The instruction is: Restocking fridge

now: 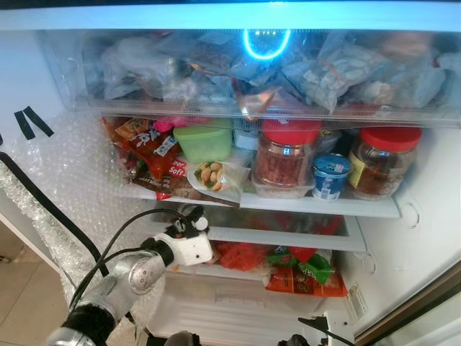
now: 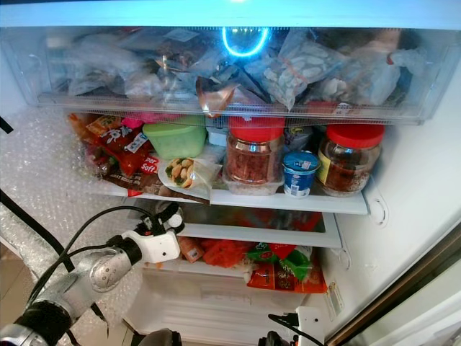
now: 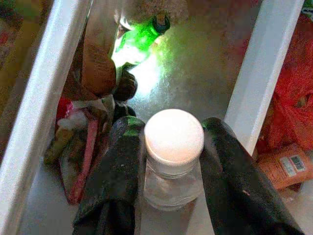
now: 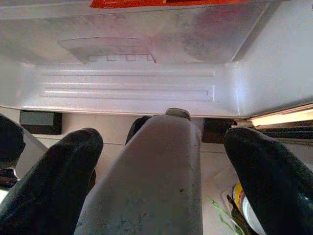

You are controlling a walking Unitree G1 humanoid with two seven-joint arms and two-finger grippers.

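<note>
Open fridge (image 1: 425, 238), interior lit. Top drawer (image 1: 252, 108): packed bags. Upper shelf (image 1: 302, 204): two red-lidded jars (image 1: 286, 160), green tub (image 1: 205, 140), yogurt cup (image 1: 330, 176), nut bag (image 1: 212, 179), snack packets. Lower shelf (image 3: 166, 73): green bottle (image 3: 139, 39) behind, wrappers beside. Left end effector (image 3: 168, 169): inside lower shelf, fingers clamped on white-capped clear bottle (image 3: 173, 147). Right end effector (image 4: 161, 171): low before bottom drawer (image 4: 137, 83), fingers spread, empty.

The left gripper (image 3: 168, 161) closes round a white-capped bottle (image 3: 173, 147), its lower body visible below the cap. The frosted top drawer (image 1: 238, 108) blurs its bags. The right gripper (image 4: 161, 166) partly hides the floor.
</note>
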